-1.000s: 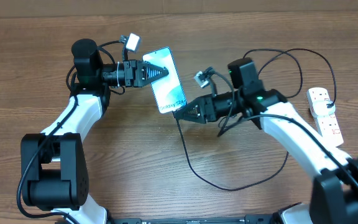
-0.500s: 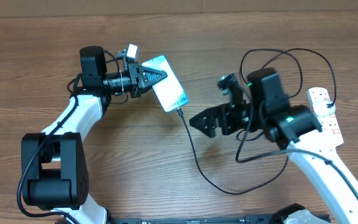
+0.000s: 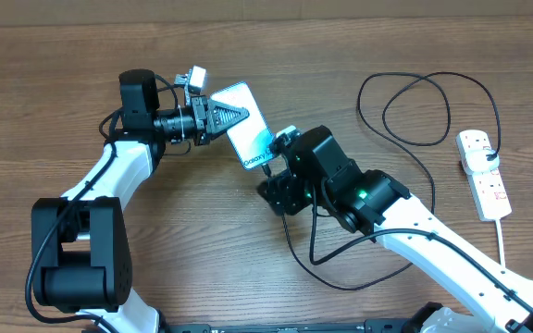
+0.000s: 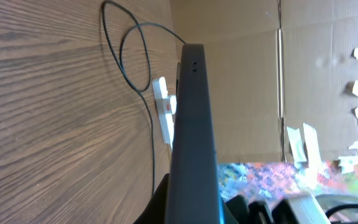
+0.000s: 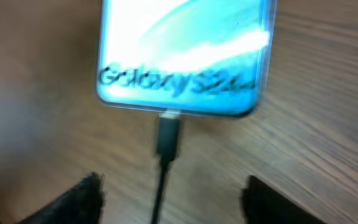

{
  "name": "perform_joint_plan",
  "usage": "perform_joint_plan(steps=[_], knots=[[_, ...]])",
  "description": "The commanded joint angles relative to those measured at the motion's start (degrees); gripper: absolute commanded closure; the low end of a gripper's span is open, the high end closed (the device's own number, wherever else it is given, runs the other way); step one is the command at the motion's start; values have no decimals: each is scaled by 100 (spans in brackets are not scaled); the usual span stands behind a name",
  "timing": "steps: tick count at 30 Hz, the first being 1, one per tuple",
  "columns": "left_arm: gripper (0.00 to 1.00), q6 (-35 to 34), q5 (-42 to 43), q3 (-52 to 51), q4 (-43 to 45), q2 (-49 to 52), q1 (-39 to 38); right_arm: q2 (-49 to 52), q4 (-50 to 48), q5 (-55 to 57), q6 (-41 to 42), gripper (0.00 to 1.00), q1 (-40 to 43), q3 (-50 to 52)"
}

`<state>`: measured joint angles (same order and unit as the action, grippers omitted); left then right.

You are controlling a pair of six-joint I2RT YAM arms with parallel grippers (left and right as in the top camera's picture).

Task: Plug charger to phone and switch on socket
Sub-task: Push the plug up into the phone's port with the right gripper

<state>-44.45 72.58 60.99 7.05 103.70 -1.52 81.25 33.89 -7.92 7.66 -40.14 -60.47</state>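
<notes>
The phone (image 3: 253, 134), light blue screen with "Galaxy S24" text, is held tilted above the table by my left gripper (image 3: 233, 113), which is shut on its upper end. The left wrist view shows the phone edge-on (image 4: 191, 137). The charger's black cable (image 3: 419, 144) loops across the table. Its connector tip (image 5: 168, 138) sits in the port at the phone's lower end (image 5: 185, 56). My right gripper (image 3: 274, 190) is open just below that end, one finger on each side of the cable (image 5: 173, 202), touching nothing. The white socket strip (image 3: 487, 180) lies at the far right.
The strip's white cord (image 3: 502, 236) runs toward the front edge. The strip (image 4: 164, 112) and cable loops (image 4: 126, 62) also show in the left wrist view. A cardboard wall stands behind the table.
My right gripper pulled back from the phone's lower end, open, then came back close to it. The left gripper tilted the phone slightly. The cable stays in the phone.
</notes>
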Motion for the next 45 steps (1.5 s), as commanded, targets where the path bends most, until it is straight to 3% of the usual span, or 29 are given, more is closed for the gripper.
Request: perform_joint_plan(steps=[1,3,9,11,23,45], knots=[[96,271,382,22,24,11,-55,98,-179,485,26,43,2,11],[96,271,378,22,26,11,-55,175,-243,448,28,53,-9,11],[96,271,356,22,26,11,-55,439,-258,120,208,53,-15,13],[96,273,348,22,28,11,-55,485,-271,127,240,58,-13,13],[96,595,378,22,24,11,-127,492,-511,125,238,96,-15,9],[96,721,697,22,26,11,-616,492,-1126,144,240,96,-13,-186]])
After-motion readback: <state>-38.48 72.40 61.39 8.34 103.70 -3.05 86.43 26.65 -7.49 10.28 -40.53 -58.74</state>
